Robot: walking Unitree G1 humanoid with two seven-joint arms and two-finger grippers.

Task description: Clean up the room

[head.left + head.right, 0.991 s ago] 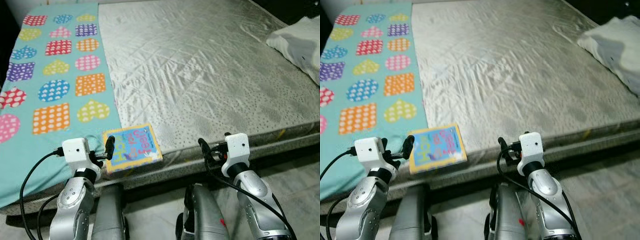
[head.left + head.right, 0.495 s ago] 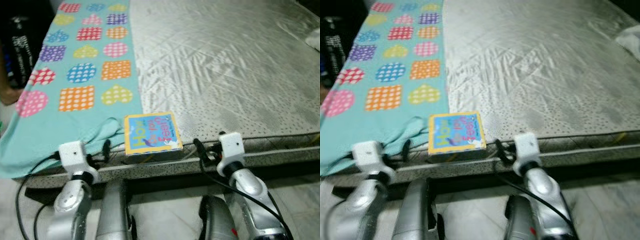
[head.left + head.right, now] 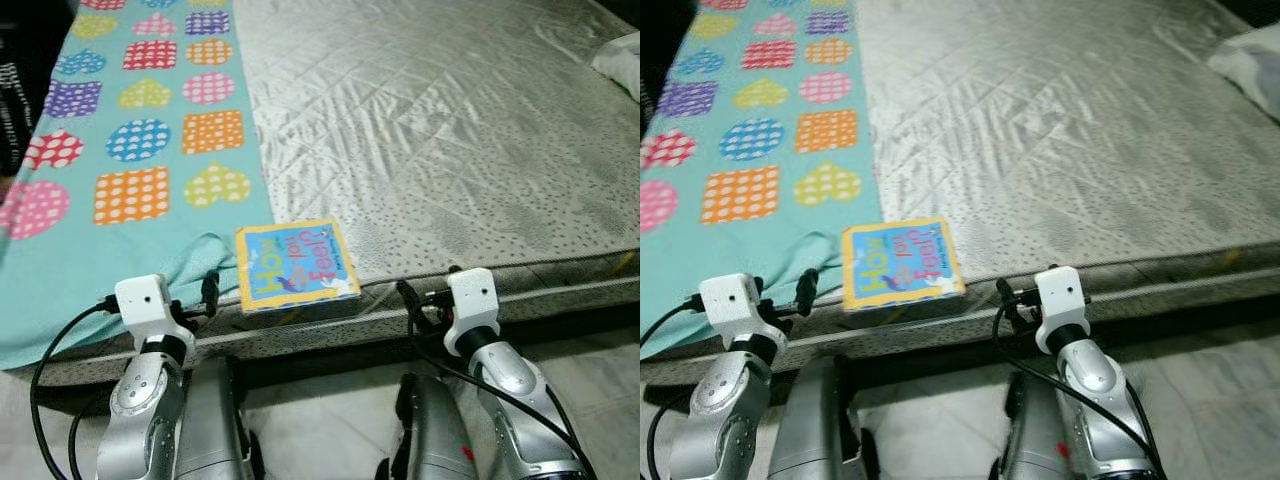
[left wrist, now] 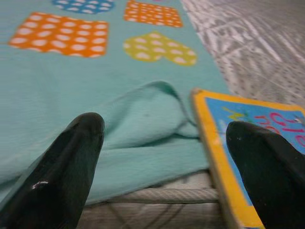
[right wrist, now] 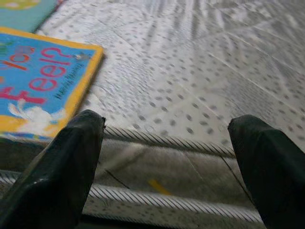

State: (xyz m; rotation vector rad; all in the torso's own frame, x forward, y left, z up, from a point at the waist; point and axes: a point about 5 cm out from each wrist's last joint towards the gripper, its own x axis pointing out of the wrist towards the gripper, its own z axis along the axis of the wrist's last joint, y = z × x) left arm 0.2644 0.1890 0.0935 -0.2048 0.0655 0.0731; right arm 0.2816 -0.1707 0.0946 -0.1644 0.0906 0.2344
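At the near edge of the bed point(image 3: 470, 150), a small children's book point(image 3: 294, 265) with a yellow border and blue cover is seen lying flat on the grey quilted mattress, its near side right at the mattress edge. Its left side lies just beside, perhaps touching, a rumpled fold of the teal blanket point(image 3: 120, 150), which is patterned with dotted hearts, circles and squares and is spread along the left side of the bed. A white pillow point(image 3: 620, 65) is seen at the far right edge of the bed.

The left hand point(image 3: 208, 296) is held low in front of the bed's near edge, just left of the book, with its fingers point(image 4: 57, 176) spread apart and nothing between them. The right hand point(image 3: 412, 300) is held at the same edge, to the right of the book and apart from it, likewise released with its fingers point(image 5: 62, 171) spread. Pale floor tiles point(image 3: 600, 370) are visible below the bed.
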